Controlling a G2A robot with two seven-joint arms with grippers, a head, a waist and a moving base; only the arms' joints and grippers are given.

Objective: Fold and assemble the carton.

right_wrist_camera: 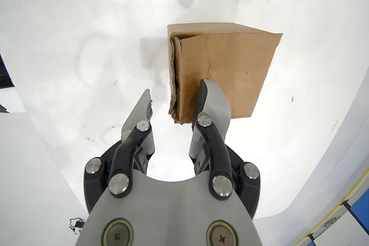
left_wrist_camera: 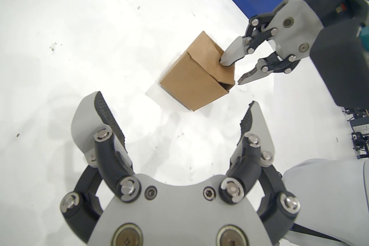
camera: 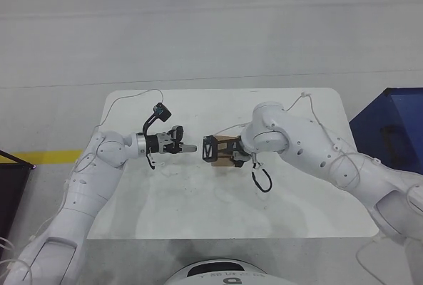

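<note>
Two grippers are working at the carton (left_wrist_camera: 190,82) sitting mid-table (left_wrist_camera: 86,28): right gripper (left_wrist_camera: 234,70), fingers spread, is touching one fingertip to its open end; left gripper (left_wrist_camera: 175,99) is hovering near it, jaws wide apart.

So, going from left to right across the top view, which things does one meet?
The yellow floor stripe → left gripper → carton → blue cabinet.
</note>
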